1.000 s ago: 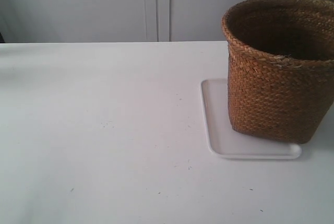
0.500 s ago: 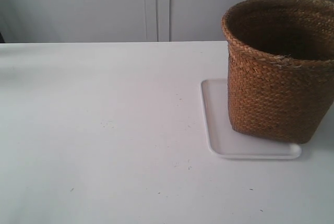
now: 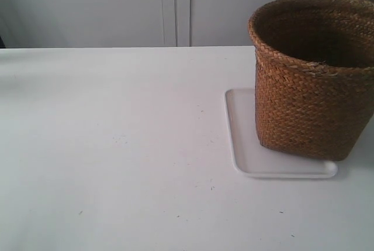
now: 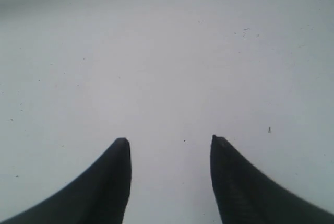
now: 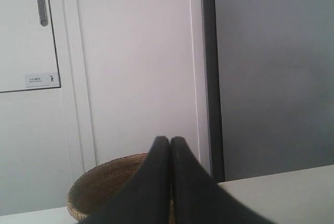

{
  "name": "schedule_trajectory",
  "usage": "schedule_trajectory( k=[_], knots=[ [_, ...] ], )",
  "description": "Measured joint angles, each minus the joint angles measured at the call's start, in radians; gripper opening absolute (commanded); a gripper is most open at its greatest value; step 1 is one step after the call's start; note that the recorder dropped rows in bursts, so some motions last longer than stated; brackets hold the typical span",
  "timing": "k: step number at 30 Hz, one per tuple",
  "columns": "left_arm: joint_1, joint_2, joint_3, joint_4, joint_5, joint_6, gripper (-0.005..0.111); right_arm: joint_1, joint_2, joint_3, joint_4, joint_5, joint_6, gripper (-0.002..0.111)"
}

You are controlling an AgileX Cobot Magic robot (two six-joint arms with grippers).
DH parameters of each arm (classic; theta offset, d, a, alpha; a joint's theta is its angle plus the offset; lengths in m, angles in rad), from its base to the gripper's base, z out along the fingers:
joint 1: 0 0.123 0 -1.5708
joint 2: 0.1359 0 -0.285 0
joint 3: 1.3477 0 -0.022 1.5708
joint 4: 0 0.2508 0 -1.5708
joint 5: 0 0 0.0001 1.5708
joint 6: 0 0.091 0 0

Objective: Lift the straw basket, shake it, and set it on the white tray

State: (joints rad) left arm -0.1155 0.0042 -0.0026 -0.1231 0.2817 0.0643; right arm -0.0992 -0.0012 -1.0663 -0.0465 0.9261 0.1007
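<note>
The straw basket (image 3: 310, 75), braided golden-brown with a dark woven inside, stands upright on the white tray (image 3: 245, 145) at the exterior view's right. Neither arm shows in that view. In the left wrist view my left gripper (image 4: 169, 141) is open over bare white table, nothing between its black fingers (image 4: 112, 182). In the right wrist view my right gripper (image 5: 170, 139) is shut and empty, its two fingers pressed together, and the straw basket (image 5: 104, 187) sits behind them with its rim showing, apart from the gripper.
The white table (image 3: 117, 145) stretches from the tray across the exterior view's left and front. White cabinet doors (image 3: 175, 5) stand behind the table. The right wrist view shows a door with a handle (image 5: 41, 10) and a dark wall strip (image 5: 209, 78).
</note>
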Motion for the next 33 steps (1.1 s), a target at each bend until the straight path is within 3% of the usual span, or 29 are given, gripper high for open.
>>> schedule_trajectory(
  k=[8,13,16,23,33],
  knots=[
    [0.0,0.0,0.0,0.0,0.0,0.002,0.052,0.0,0.0,0.0,0.014,-0.014,0.05,0.0],
    [0.0,0.0,0.0,0.0,0.0,0.002,0.052,-0.004,0.0,0.095,0.178,-0.104,0.073,0.0],
    [0.0,0.0,0.0,0.0,0.0,0.004,0.052,-0.021,0.0,0.23,0.367,-0.23,-0.047,0.0],
    [0.0,0.0,0.0,0.0,0.001,0.004,0.052,-0.046,0.058,0.571,0.835,-0.388,-0.571,0.0],
    [0.0,0.0,0.0,0.0,0.001,0.004,0.052,-0.046,0.069,0.917,0.927,-0.697,-0.848,0.0]
  ],
)
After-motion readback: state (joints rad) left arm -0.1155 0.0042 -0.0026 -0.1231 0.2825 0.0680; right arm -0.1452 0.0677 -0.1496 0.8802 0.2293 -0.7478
